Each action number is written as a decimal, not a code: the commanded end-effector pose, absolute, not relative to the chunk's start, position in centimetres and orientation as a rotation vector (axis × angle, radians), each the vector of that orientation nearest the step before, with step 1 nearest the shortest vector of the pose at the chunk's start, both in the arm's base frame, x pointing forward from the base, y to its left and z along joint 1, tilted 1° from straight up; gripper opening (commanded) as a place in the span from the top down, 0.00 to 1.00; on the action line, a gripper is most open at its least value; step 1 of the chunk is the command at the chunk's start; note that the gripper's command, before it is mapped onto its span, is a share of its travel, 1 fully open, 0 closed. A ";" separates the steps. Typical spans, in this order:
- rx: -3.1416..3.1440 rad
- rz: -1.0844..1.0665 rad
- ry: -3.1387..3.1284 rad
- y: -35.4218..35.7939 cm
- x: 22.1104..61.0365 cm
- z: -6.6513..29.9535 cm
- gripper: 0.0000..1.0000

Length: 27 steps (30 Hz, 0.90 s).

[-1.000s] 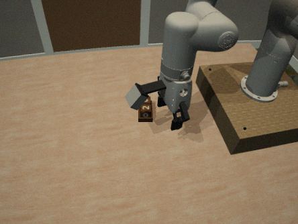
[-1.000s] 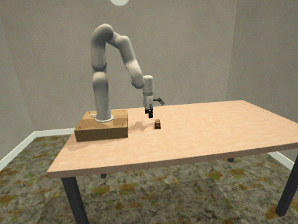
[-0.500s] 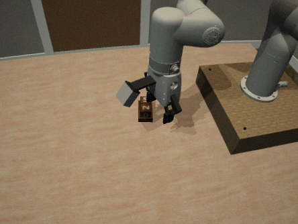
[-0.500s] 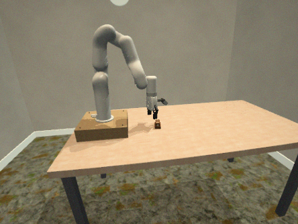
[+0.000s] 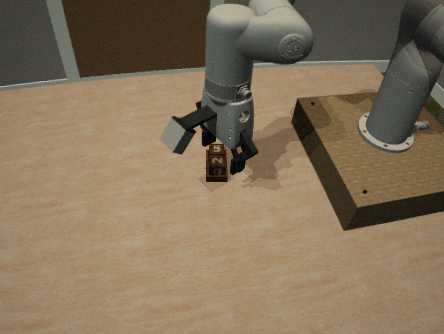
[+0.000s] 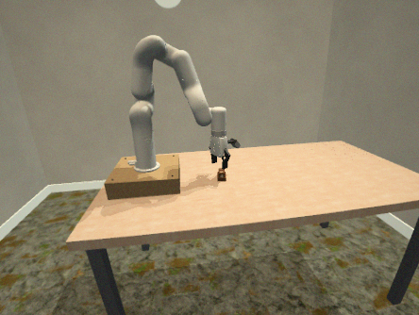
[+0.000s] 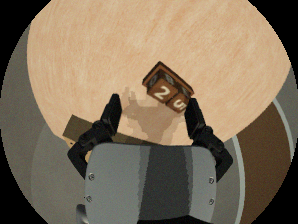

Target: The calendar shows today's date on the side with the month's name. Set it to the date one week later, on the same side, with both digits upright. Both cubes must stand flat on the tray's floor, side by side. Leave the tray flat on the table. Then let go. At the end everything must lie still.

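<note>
The walls (image 6: 264, 71) are plain and grey, and the carpet (image 6: 189, 278) has green and brown blotches. On it stands a pale wood table (image 5: 125, 240) (image 6: 293, 184) (image 7: 90, 55) with dark legs.

We see a little dark brown wooden tray (image 5: 216, 179) (image 7: 176, 75) on the table, out in front of the arm's thick wooden base block (image 5: 330, 145) (image 6: 142, 189). Two brown number cubes are with the tray, side by side. One cube (image 5: 217, 161) (image 7: 162, 92) shows us a white 2, and the other cube (image 5: 216, 148) (image 7: 179, 103) shows us a white 5. There are darker marks on their other sides, but they are too dim for us to read.

The gripper (image 5: 223, 153) (image 6: 219, 162) (image 7: 154, 103) points down, close above the tray. Its two black fingers are wide open, as far as they go, and they have hold of nothing. From the wrist, we see one finger look very near the 5 cube, but we can't tell if they touch. A grey box (image 5: 177, 135) sticks out on a black bracket (image 5: 198, 117) beside the gripper.

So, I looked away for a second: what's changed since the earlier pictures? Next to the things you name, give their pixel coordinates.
The gripper (image 5: 220, 154) (image 6: 220, 162) (image 7: 154, 103) moved away from the robot's base (image 5: 327, 170) (image 6: 142, 190), toward the calendar (image 5: 216, 175) (image 6: 222, 178) (image 7: 161, 91). Nothing was visibly grasped or released. The calendar and base stayed put.
</note>
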<state>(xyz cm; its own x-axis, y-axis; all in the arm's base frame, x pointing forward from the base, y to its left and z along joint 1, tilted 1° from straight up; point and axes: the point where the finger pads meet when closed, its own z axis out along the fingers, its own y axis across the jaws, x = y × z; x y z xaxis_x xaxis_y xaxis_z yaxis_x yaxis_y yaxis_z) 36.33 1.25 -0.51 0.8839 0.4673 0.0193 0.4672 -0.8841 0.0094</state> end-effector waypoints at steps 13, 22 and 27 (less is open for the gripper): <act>2.983 0.033 0.962 -1.2 38.9 -0.4 0.00; 2.924 0.031 1.122 -3.1 40.7 -0.4 0.00; 2.912 0.031 1.153 -3.3 40.8 -0.4 0.00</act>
